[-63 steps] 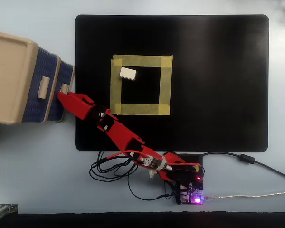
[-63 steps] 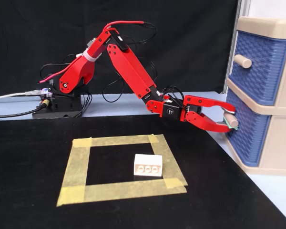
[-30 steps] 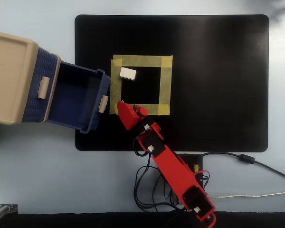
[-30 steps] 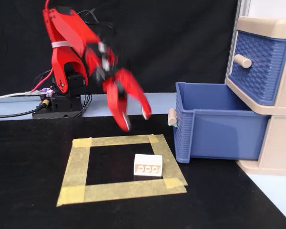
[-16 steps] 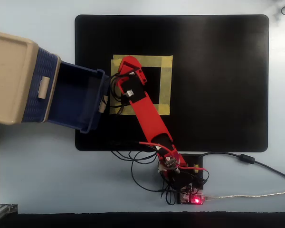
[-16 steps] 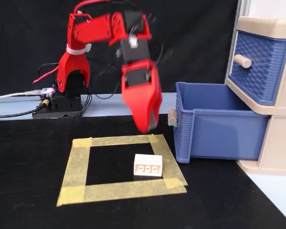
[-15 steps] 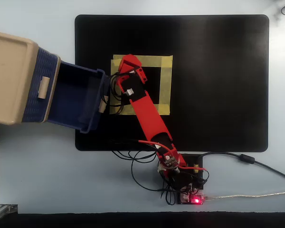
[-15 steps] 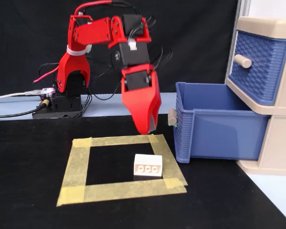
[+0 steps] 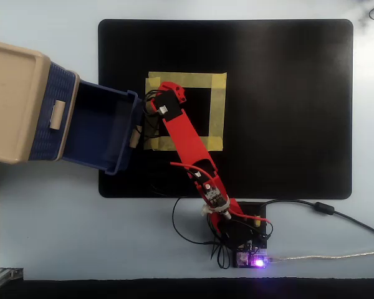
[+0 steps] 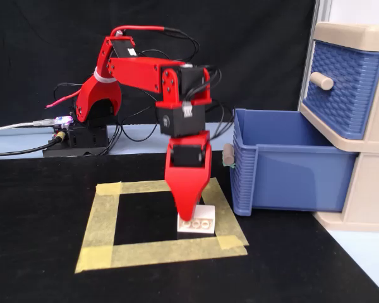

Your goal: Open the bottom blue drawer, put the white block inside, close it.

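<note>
The bottom drawer (image 10: pixel 290 177) of the beige cabinet (image 10: pixel 360 38) stands pulled fully out, at the left edge of the worktop (image 9: pixel 50 237) in the overhead view. The white block (image 10: pixel 198 224) lies on the black mat (image 10: pixel 38 252), inside the yellow tape square (image 10: pixel 101 221), near that square's corner closest to the drawer. The red arm's (image 9: pixel 186 138) end effector (image 10: pixel 191 214) points straight down, its tip touching the block's top. Only one finger shows, so I cannot tell whether it is wide or narrow.
</note>
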Robot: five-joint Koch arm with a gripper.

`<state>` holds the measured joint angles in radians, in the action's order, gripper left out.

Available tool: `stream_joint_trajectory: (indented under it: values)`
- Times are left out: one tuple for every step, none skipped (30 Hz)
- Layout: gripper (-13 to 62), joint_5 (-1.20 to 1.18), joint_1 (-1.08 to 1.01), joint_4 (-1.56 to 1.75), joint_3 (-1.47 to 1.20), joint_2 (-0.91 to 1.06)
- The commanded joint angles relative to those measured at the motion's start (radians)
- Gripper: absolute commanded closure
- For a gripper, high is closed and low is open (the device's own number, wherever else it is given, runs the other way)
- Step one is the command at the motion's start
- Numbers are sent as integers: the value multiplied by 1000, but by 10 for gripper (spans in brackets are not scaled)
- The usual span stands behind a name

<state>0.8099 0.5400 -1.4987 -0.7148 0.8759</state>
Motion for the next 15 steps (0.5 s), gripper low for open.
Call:
stream_joint_trajectory:
  values:
    - [164, 5, 14, -15, 21, 8]
    - [164, 8, 14, -15, 21, -2]
    - [165, 8, 14, -14, 23, -9]
    - [165, 9, 14, -11, 23, -18]
    - [166, 11, 14, -6, 23, -29]
    - [168, 14, 14, 0, 23, -38]
    - [172, 29, 15, 3, 23, -41]
    - [191, 57, 14, 5, 21, -43]
    - [219, 92, 11, 6, 23, -41]
    - [260, 137, 11, 12, 25, -41]
    - [312, 183, 12, 31, 25, -38]
    - [366, 216, 12, 57, 25, -35]
    - [436, 236, 12, 81, 28, -32]
    - [536, 241, 12, 115, 29, -29]
    - [582, 239, 12, 140, 29, -23]
